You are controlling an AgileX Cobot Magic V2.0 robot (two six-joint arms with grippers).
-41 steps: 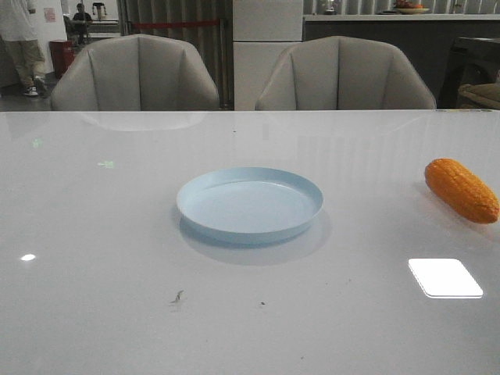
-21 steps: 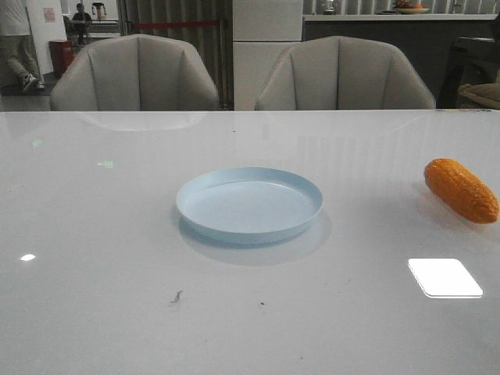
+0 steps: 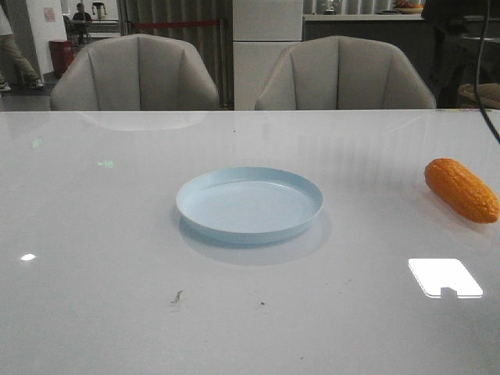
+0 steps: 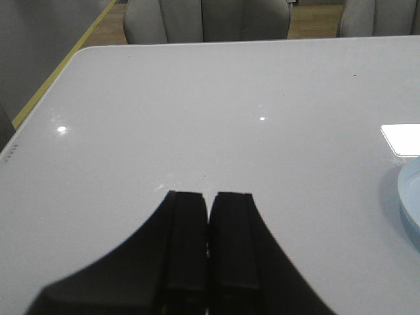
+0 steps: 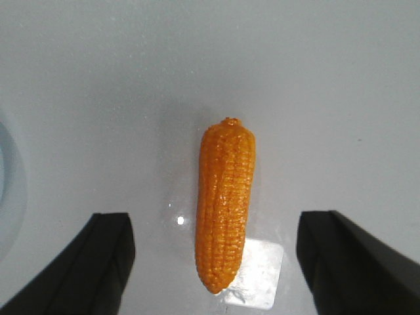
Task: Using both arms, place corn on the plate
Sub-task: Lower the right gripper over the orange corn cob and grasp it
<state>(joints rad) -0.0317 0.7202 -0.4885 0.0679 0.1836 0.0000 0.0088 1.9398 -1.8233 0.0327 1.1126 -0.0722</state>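
The orange corn (image 3: 461, 190) lies on the white table at the far right. The pale blue plate (image 3: 248, 205) sits empty at the table's middle. My right gripper (image 5: 213, 223) is open above the table, with the corn (image 5: 226, 203) lying lengthwise between its two black fingers (image 5: 108, 256) and touching neither. The plate's rim (image 5: 12, 177) shows at one edge of that view. My left gripper (image 4: 210, 200) is shut and empty over bare table, with the plate's rim (image 4: 410, 200) off to its side. Only my right gripper shows in the front view.
A black cable (image 3: 487, 94) hangs at the front view's upper right, above the corn. Two grey chairs (image 3: 137, 74) stand behind the table's far edge. A bright light patch (image 3: 444, 277) reflects on the table in front of the corn.
A black cable and a dark shape have come into the front view's upper right, and a small notch now cuts the light patch. Corn and plate have not moved.
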